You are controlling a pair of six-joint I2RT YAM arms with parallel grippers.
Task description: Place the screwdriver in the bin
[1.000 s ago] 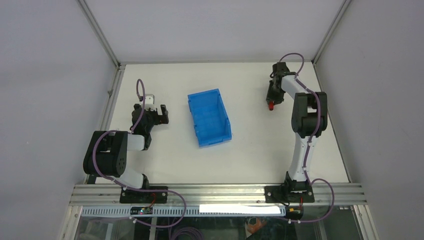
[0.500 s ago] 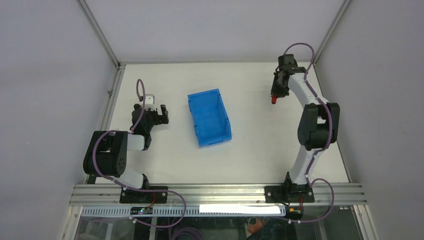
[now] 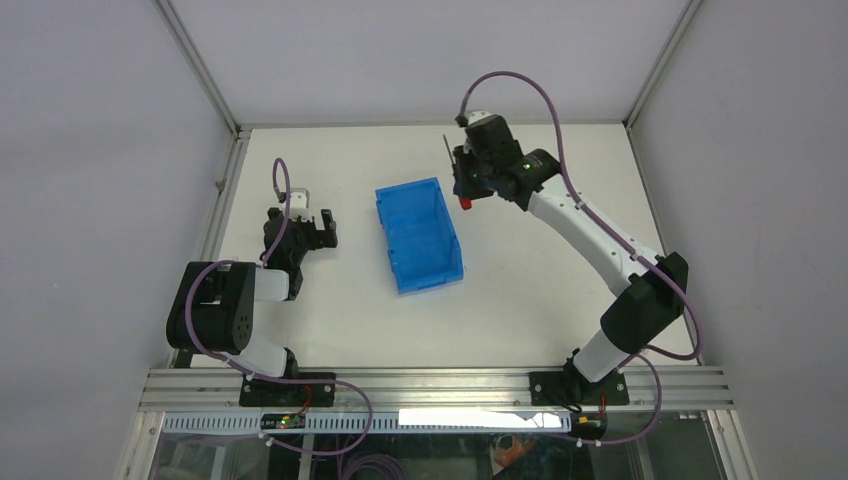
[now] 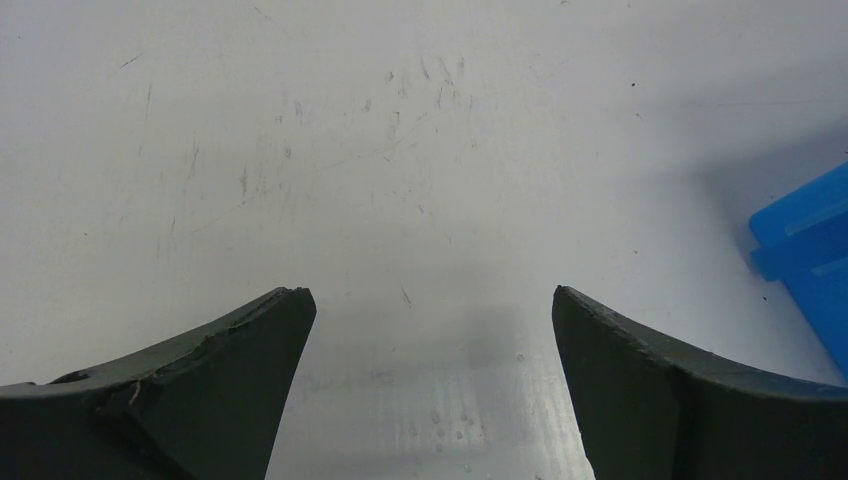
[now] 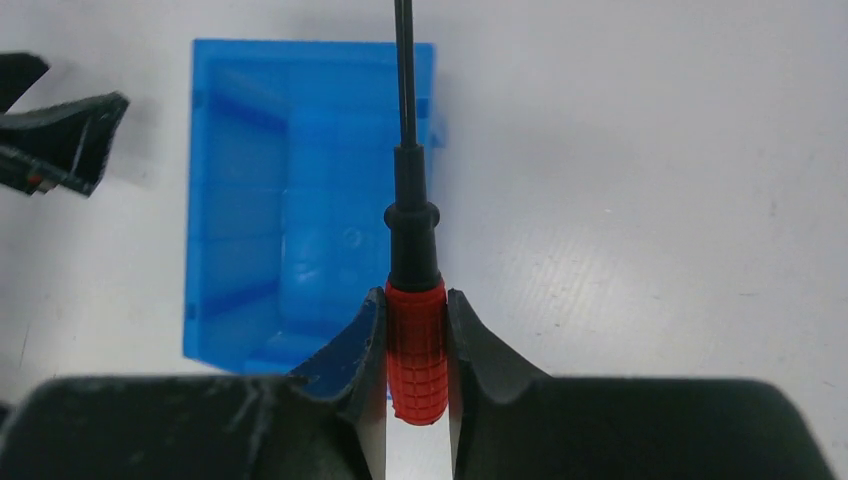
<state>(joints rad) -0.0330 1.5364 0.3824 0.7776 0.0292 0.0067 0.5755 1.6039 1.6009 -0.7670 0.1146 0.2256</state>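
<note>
The blue bin (image 3: 419, 235) lies on the white table near the middle; it also shows in the right wrist view (image 5: 270, 190) and at the right edge of the left wrist view (image 4: 812, 255). My right gripper (image 3: 465, 180) is shut on the screwdriver (image 5: 415, 330) by its red handle, held in the air just right of the bin's far end. The black shaft points away over the bin's right wall in the right wrist view. My left gripper (image 3: 314, 227) is open and empty, low over the table left of the bin, its fingers (image 4: 200, 390) wide apart.
A metal frame rail (image 3: 420, 385) runs along the table's near edge. Grey walls with corner posts (image 3: 205, 70) enclose the table on the left, back and right. The left gripper's fingertips (image 5: 60, 140) show at the left of the right wrist view.
My right arm has swung left with the screwdriver, from the far right of the table to just beside the bin's far end. The left arm has not moved.
</note>
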